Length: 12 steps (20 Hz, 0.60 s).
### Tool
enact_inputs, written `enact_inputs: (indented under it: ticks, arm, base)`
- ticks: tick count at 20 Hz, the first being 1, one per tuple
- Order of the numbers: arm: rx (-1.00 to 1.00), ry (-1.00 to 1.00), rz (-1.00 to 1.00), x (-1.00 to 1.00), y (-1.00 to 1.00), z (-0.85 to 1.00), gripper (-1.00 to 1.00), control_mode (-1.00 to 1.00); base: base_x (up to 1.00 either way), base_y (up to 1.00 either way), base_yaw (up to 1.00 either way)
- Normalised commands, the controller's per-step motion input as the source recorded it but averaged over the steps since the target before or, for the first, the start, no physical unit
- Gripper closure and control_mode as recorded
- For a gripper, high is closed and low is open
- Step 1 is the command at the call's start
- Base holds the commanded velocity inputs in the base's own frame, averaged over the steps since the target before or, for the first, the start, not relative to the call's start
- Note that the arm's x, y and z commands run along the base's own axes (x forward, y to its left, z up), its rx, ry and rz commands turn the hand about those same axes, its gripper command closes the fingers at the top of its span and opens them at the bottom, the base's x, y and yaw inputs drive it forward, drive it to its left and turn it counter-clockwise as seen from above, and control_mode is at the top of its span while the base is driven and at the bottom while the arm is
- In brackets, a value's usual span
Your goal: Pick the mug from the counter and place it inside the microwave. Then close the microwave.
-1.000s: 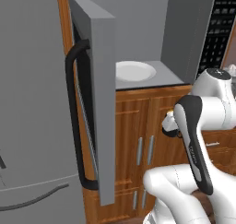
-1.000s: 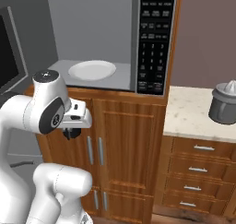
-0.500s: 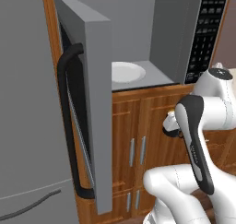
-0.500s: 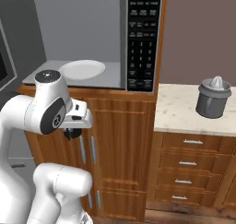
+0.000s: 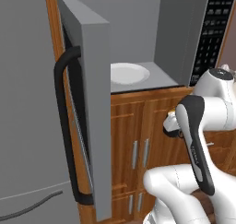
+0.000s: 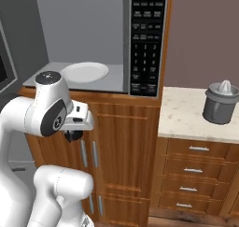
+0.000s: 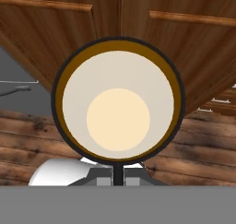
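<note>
Mug [image 7: 119, 101] sits pinched by its handle in the end effector [image 7: 118, 174], kept upright. Microwave [image 6: 100, 39] door stays open at 12 o'clock, ready for it.

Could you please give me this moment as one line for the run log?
phase: carrying mug to microwave | gripper: shut on mug handle | microwave: door open, plate bare | juicer: on counter

Evenly bright, diffuse rendered lighting; soft shading inside the microwave [image 5: 179, 38] cavity; no glare, blur, or edge distortion.
</note>
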Motion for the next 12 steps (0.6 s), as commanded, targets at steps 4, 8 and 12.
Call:
enact_inputs:
  ticks: [4,8,12]
  arm:
    - [0.0,0.0,0.0,0.0,0.0,0.0,1.0,1.0]
    - [0.0,0.0,0.0,0.0,0.0,0.0,1.0,1.0]
    - [0.0,0.0,0.0,0.0,0.0,0.0,1.0,1.0]
  base:
    - [0.17,-0.18,0.01]
    - [0.0,0.0,0.0]
    - [0.0,0.0,0.0]
